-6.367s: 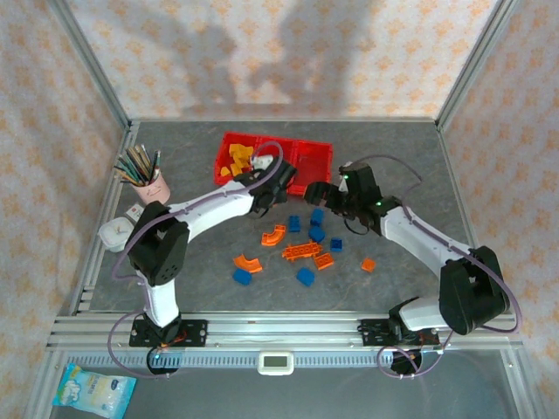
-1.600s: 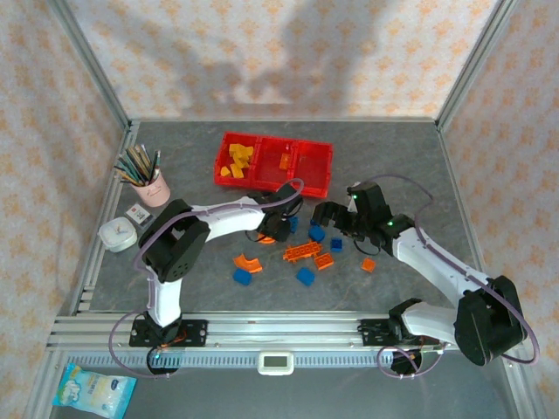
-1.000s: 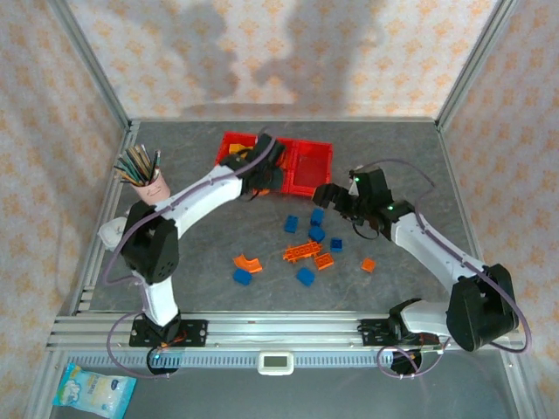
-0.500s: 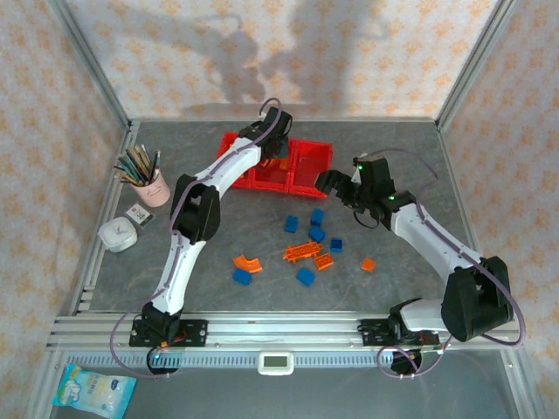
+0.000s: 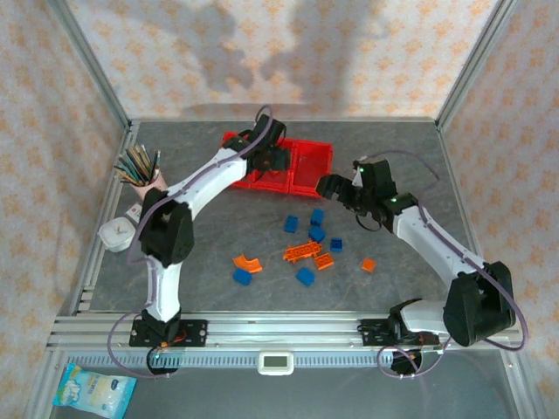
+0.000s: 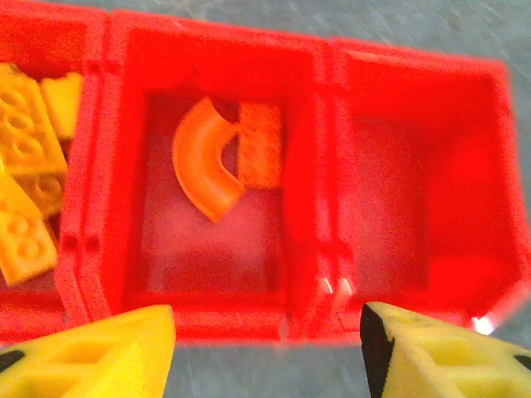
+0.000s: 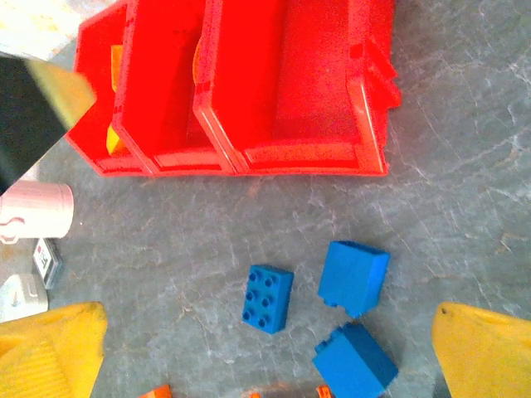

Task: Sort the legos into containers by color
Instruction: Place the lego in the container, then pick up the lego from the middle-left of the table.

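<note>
L gripper (image 6: 265,352): fingers apart, nothing between, hanging over the middle bin (image 6: 207,257), where a curved orange lego (image 6: 203,170) lies just beside a flat orange one (image 6: 260,145); yellow legos (image 6: 29,178) in the left bin. R gripper (image 7: 270,356): fingers wide apart, holding nothing, above three blue legos (image 7: 268,298) near the bins (image 5: 313,161), which sit by the table's (image 5: 192,253) far edge, mid-way along. Other legos (image 5: 301,253) lie loose mid-table.
</note>
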Available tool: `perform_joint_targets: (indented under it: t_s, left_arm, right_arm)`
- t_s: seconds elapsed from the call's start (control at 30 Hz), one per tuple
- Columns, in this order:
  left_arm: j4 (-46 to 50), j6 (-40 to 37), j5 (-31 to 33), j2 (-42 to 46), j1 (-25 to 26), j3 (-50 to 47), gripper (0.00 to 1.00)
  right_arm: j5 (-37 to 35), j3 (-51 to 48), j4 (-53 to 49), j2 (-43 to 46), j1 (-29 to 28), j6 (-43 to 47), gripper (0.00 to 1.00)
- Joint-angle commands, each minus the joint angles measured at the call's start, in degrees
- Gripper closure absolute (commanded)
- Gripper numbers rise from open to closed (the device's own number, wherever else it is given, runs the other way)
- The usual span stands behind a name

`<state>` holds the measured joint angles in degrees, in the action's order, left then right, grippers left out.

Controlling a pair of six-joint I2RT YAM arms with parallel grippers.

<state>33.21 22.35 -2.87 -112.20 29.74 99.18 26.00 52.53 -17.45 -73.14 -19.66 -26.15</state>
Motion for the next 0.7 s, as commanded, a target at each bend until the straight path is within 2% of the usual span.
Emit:
perform_joint_targets:
  t_s: [0.0,0.3,0.67]
  left_arm:
    - [-4.77,-2.54,-1.96,7.83,3.84,-9.18,0.36]
    - [-10.12,-3.39,-3.16,19.84,13.73,-30.73,0.32]
    - [-9.59,-7.88,-1.62,15.37,23.05,-33.31,0.26]
  right_arm:
    - [0.92,-2.07,-3.67,3.0,0.31,1.86,0.0]
    - [3.36,-9.86,-7.06,10.0,0.3,1.41,0.0]
    - [0.35,-15.63,-8.74,15.46,0.83,-0.56,0.0]
